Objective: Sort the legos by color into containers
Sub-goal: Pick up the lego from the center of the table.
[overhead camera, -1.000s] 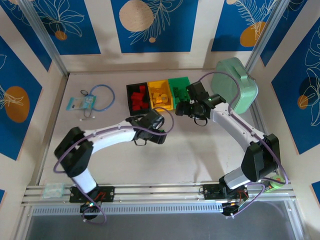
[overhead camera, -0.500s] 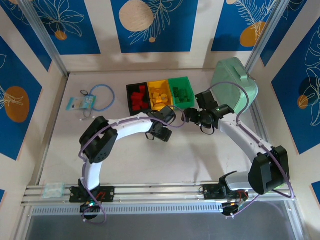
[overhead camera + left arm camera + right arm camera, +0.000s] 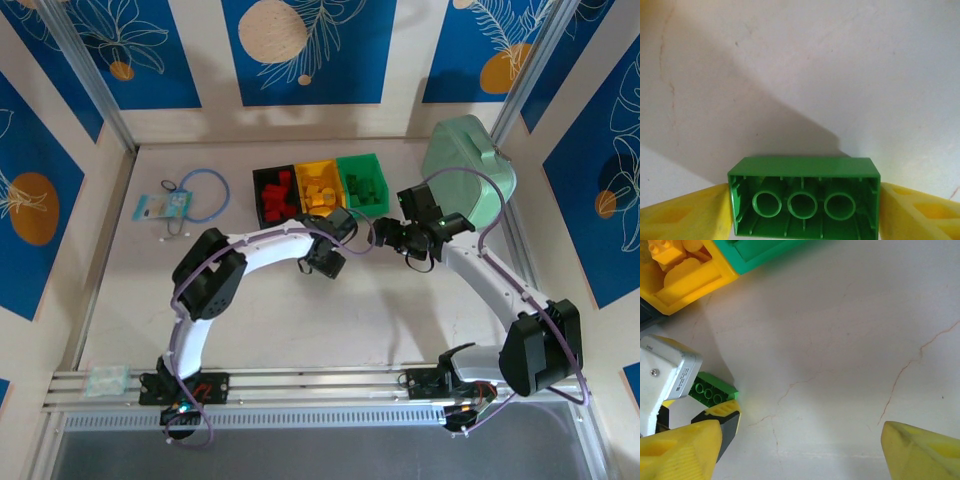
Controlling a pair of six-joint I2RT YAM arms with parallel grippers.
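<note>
Sorting close to finished: one green lego in the left gripper, just short of the bins.

Nearest the arms' bases, left gripper [image 3: 323,264] clamped on a green lego [image 3: 803,200], hollow underside toward the wrist camera, yellow fingers [image 3: 685,217] pressed against both short ends, low over the table [image 3: 800,60] and just in front of the yellow bin [image 3: 695,282]. Beside it, right gripper [image 3: 802,440] spread wide around nothing, hovering over bare tabletop. Beyond, the joined row: black bin [image 3: 257,190] loaded with red legos [image 3: 279,196], yellow bin with yellow legos [image 3: 320,192], green bin [image 3: 357,159] with green legos [image 3: 366,188]. Seemingly the last piece outside the bins. Probably left to do: carrying it over the green bin and letting go.
</note>
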